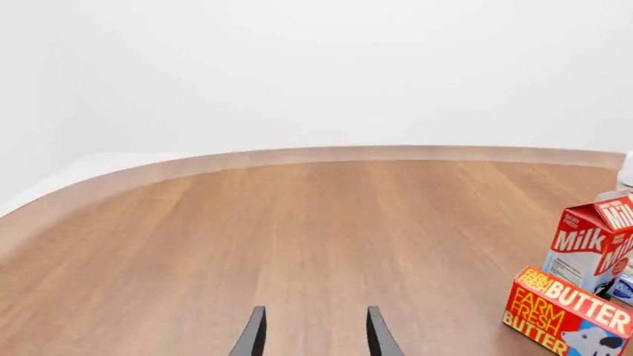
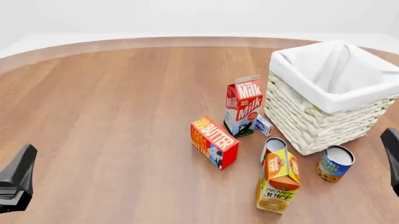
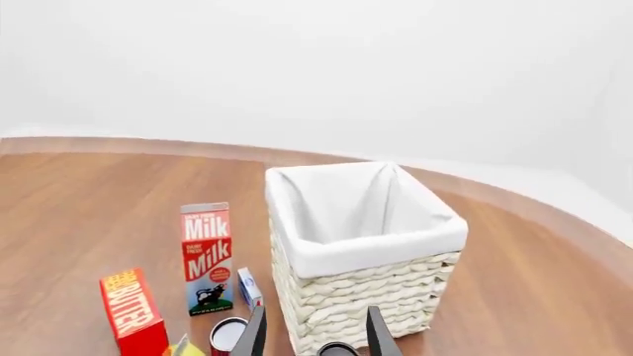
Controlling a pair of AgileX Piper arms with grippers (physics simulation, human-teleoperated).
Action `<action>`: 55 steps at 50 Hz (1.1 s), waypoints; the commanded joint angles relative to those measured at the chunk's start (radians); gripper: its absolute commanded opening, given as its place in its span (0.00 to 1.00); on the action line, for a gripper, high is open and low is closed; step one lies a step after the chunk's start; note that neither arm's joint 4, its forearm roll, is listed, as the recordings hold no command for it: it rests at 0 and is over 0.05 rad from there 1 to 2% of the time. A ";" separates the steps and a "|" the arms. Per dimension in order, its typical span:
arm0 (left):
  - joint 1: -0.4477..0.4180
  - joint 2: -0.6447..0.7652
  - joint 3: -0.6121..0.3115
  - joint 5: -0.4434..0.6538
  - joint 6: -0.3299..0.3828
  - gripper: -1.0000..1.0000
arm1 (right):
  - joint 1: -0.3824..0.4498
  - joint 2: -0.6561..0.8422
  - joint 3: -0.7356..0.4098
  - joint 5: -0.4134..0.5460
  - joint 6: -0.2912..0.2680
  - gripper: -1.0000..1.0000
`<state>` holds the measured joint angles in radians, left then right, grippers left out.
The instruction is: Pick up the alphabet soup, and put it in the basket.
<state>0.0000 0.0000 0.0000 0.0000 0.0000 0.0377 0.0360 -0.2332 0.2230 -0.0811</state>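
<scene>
The alphabet soup (image 2: 335, 163), a short can with a blue and yellow label, stands upright on the table just in front of the basket (image 2: 311, 122). The basket is cream wicker with a white cloth lining and stands at the right. In the right wrist view the basket (image 3: 356, 293) fills the middle, and a sliver of the soup can's rim (image 3: 337, 349) shows between the fingers. My right gripper (image 3: 314, 335) is open and empty, back from the can; it shows at the front view's right edge (image 2: 391, 156). My left gripper (image 1: 316, 335) is open and empty, far left (image 2: 18, 177).
A milk carton (image 2: 243, 106), a small blue-white box (image 2: 264, 125), a red butter box (image 2: 214, 141), an orange juice carton (image 2: 278, 179) and a red-and-white can (image 2: 273, 146) stand left of the soup. The table's curved far edge (image 2: 156, 42) runs behind.
</scene>
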 commanded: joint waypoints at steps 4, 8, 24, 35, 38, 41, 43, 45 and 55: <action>0.000 0.000 0.000 0.000 0.000 1.00 | 0.026 0.059 -0.103 0.099 -0.045 1.00; 0.000 0.000 0.000 0.000 0.000 1.00 | 0.008 0.075 -0.091 0.112 -0.040 1.00; 0.000 0.000 0.000 0.000 0.000 1.00 | -0.010 0.127 -0.036 0.087 -0.042 1.00; 0.000 0.000 0.000 0.000 0.000 1.00 | -0.036 0.150 0.011 0.058 -0.039 1.00; 0.000 0.000 0.000 0.000 0.000 1.00 | -0.041 0.152 0.023 0.053 -0.036 1.00; 0.000 0.000 0.000 0.000 0.000 1.00 | -0.053 0.159 0.043 0.039 -0.032 1.00; 0.000 0.000 0.000 0.000 0.000 1.00 | -0.058 0.162 0.054 0.030 -0.028 1.00; 0.000 0.000 0.000 0.000 0.000 1.00 | -0.063 0.168 0.062 0.022 -0.030 1.00; 0.000 0.000 0.000 0.000 0.000 1.00 | -0.086 0.222 0.100 -0.055 -0.022 1.00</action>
<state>0.0000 0.0000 0.0000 0.0000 0.0000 -0.0247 0.2152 -0.1730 0.2297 -0.1113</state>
